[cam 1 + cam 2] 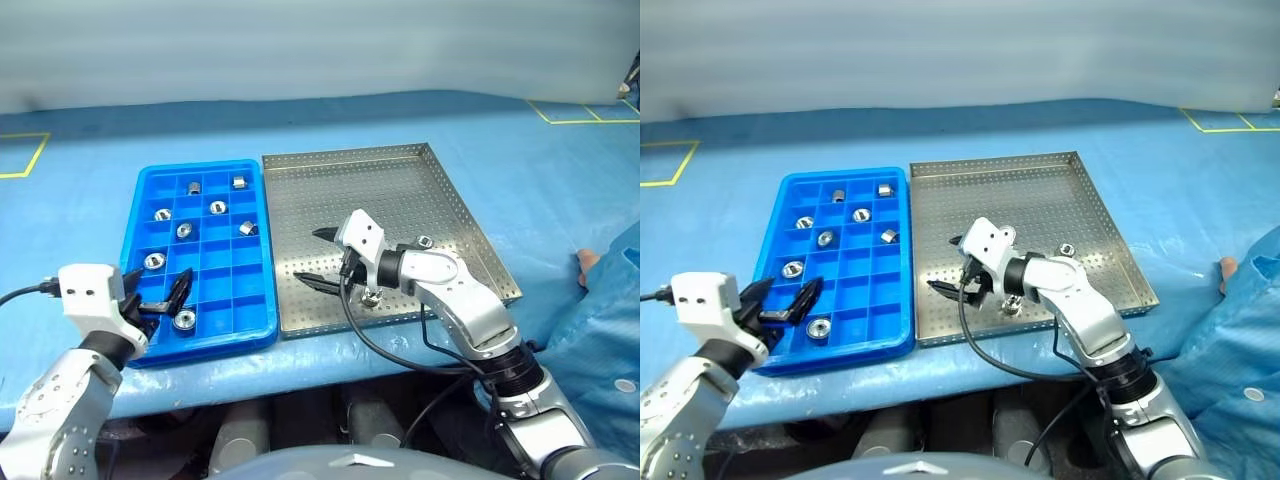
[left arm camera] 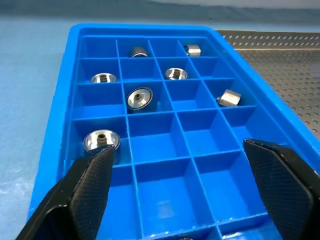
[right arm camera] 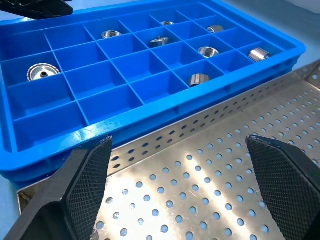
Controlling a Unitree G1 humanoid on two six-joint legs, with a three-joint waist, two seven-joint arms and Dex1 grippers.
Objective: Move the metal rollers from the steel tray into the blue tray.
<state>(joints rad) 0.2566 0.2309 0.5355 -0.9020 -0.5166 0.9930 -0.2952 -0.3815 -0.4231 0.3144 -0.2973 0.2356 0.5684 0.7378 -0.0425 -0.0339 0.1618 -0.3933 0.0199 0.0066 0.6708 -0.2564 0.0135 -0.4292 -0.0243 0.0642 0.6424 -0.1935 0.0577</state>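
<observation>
both hands empty, fingers wide: left hand (image 1: 160, 297) over blue tray (image 1: 142, 205) holding eight metal rollers (image 1: 184, 230); right hand (image 1: 318, 258) over steel tray (image 1: 420, 180), three rollers left.

— Where do the two head views look from?
— From above, forward and down; both cover the blue tray (image 1: 200, 245) beside the steel tray (image 1: 380, 235).
— And the wrist views?
— The left sits low and close over the blue tray's compartments; the right looks across the steel tray towards that same blue tray.
</observation>
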